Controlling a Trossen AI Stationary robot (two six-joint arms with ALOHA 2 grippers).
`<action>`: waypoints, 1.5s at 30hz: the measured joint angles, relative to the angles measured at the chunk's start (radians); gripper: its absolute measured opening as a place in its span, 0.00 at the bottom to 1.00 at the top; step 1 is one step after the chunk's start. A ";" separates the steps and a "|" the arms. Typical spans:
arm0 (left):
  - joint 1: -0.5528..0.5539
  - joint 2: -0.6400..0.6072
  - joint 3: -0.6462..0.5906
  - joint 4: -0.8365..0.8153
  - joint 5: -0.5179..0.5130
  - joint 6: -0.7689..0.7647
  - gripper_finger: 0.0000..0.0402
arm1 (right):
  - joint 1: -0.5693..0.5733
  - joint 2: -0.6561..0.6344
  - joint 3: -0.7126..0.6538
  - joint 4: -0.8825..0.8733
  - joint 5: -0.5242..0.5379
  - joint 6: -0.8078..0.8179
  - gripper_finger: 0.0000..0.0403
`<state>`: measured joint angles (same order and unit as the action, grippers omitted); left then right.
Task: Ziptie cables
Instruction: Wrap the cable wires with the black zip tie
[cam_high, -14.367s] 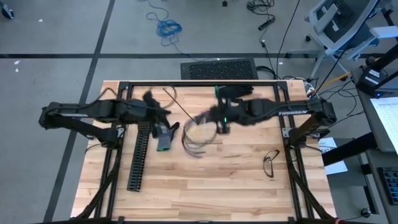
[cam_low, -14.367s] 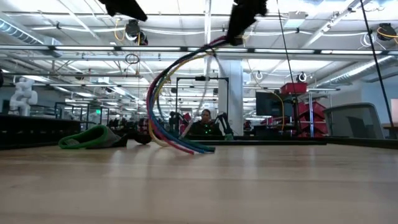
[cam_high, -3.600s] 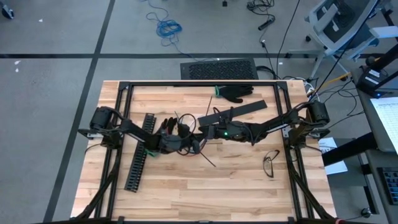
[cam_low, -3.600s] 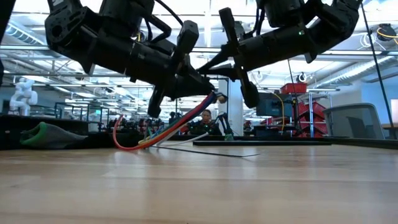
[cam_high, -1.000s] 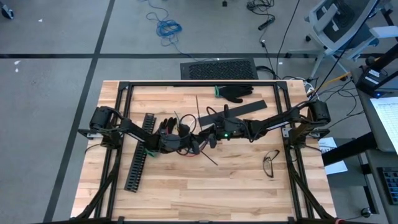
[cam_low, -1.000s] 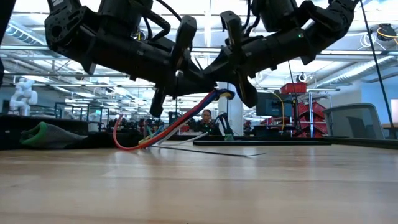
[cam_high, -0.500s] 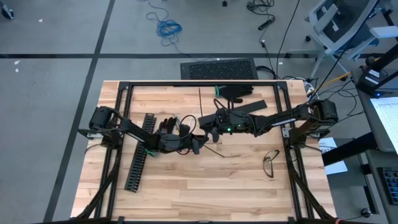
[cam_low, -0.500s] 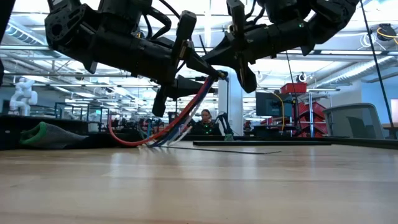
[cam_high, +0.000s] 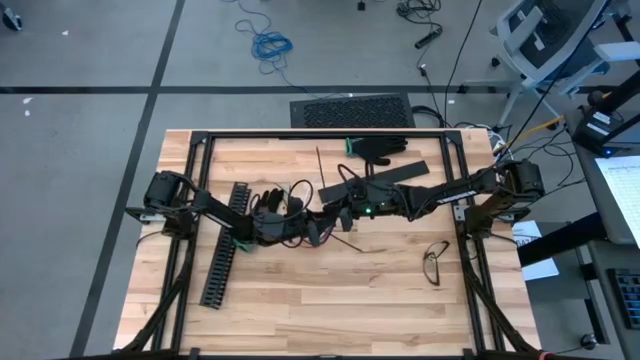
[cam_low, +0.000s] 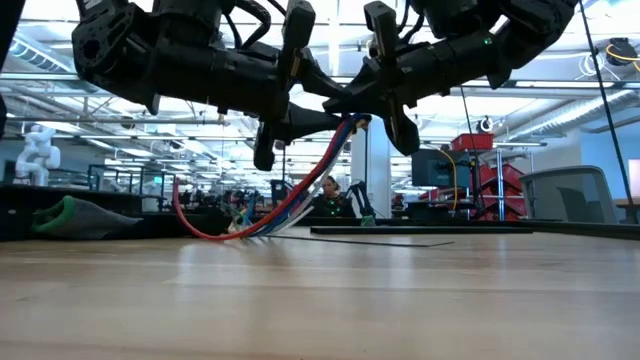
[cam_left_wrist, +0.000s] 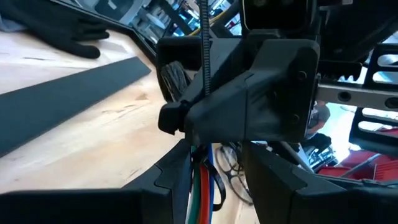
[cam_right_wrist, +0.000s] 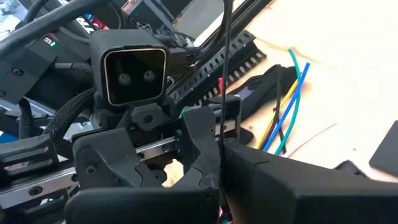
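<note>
Cables (cam_low: 300, 190) bunched mid-frame in the high view, lifted off the table (cam_high: 330, 300) at one end. Left gripper (cam_high: 312, 228) round the bundle, jaws part open. Right gripper (cam_high: 340, 213) pinched tight on a zip tie (cam_right_wrist: 222, 74). Probably slips loose if the tie tail snags or the bundle sags out sideways.
</note>
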<state>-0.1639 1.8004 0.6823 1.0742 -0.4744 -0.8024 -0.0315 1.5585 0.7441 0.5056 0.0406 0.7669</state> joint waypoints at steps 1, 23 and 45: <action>0.000 0.000 0.000 -0.005 0.000 -0.001 0.35 | 0.000 0.000 0.000 -0.002 -0.005 0.006 0.00; 0.003 -0.001 0.002 -0.055 -0.173 0.024 0.00 | 0.024 0.003 -0.002 0.034 -0.002 0.047 0.00; -0.014 0.013 0.000 -0.212 -0.114 -0.091 0.00 | 0.000 0.001 -0.001 0.184 0.012 0.059 0.00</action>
<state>-0.1780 1.8131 0.6827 0.8620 -0.5885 -0.8930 -0.0317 1.5593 0.7429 0.6898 0.0528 0.8261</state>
